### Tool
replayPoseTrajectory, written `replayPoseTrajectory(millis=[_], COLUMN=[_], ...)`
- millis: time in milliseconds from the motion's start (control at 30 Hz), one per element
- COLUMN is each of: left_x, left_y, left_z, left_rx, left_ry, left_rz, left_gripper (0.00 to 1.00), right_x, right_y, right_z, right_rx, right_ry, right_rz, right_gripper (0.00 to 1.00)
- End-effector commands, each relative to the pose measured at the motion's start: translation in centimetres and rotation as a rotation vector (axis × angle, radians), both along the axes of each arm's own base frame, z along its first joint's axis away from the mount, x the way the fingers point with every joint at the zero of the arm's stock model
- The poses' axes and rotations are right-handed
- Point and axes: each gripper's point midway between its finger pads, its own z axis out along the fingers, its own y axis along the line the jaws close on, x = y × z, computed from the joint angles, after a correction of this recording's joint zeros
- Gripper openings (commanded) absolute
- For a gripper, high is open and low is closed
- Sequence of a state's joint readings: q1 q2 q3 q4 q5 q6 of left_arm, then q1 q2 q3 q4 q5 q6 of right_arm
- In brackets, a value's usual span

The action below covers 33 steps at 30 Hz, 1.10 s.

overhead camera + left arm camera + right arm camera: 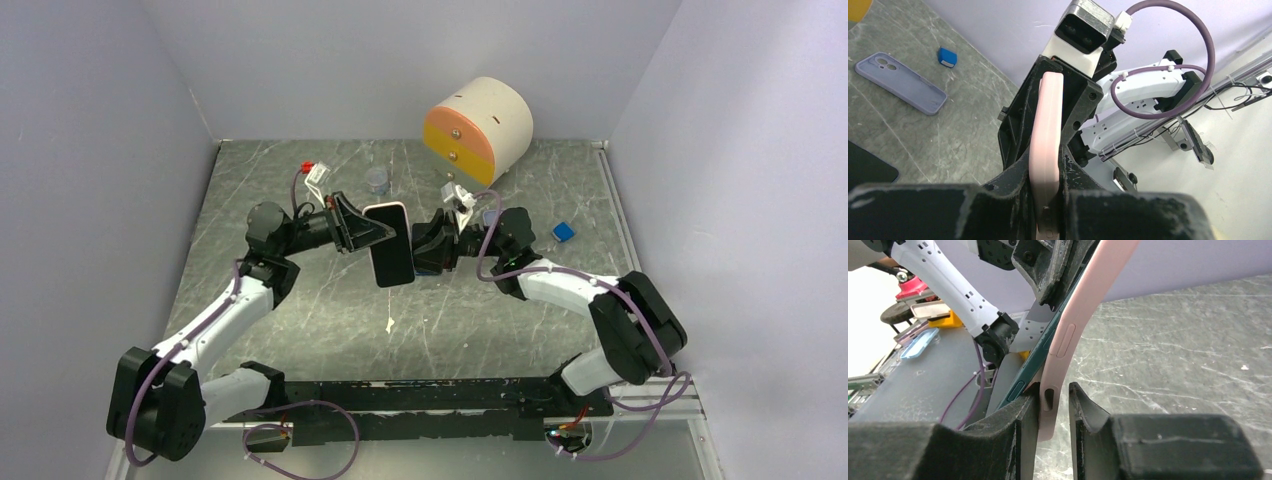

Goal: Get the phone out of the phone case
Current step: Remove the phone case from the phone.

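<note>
Right gripper (1053, 392): jaws slightly parted, straddling pink phone case (1083, 300) edge, gap beside one finger | left gripper (1045, 160): clamped on case's opposite edge | phone (392, 258): in case, between both grippers

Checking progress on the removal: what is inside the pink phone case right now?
The phone sits partly in the pink case, its teal edge gaping away from the case's wall near the right gripper. The case's inner back is covered by the phone.
</note>
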<state>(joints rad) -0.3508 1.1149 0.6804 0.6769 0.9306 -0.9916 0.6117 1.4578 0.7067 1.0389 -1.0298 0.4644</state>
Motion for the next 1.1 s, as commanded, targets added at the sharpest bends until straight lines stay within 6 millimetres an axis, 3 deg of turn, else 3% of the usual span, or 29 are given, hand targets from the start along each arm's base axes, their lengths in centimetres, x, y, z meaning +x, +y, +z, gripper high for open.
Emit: replayPoseTrajectory(millis=[0,267,400,533,833,1067], left_x=[0.4,4.0,5.5,6.9,9.2,10.5], left_y=[-1.0,-1.2,-1.4,-1.4,-1.4,-1.0], left_z=[-2.9,-5.9,-7.8,-10.1,-14.3,-16.1], left_rx=[0.031,0.077,0.106,0.144,0.212,0.263], left_ry=[0.101,0.17,0.207,0.244,0.319,0.362], left_rz=[0.006,0.127,0.162,0.204,0.269,0.327], left_gripper=[0.03,0.03,0.08,0.16,0.4,0.58], right_x=[-0.5,-0.5,0.8,1.7,2.8,5.0], right_y=[0.2,0.1,0.3,-0.1,-1.6,-2.1], right_z=[6.3,3.7,1.7,-0.8,-3.5,-6.9], right_rx=[0.196,0.145,0.065,-0.004,-0.038,-0.145], right_ry=[-0.15,-0.047,0.029,0.114,0.288,0.439], right_rz=[-0.007,-0.013,-0.072,-0.129,-0.171,-0.269], right_gripper=[0.29,0.08,0.0,0.0,0.0,0.0])
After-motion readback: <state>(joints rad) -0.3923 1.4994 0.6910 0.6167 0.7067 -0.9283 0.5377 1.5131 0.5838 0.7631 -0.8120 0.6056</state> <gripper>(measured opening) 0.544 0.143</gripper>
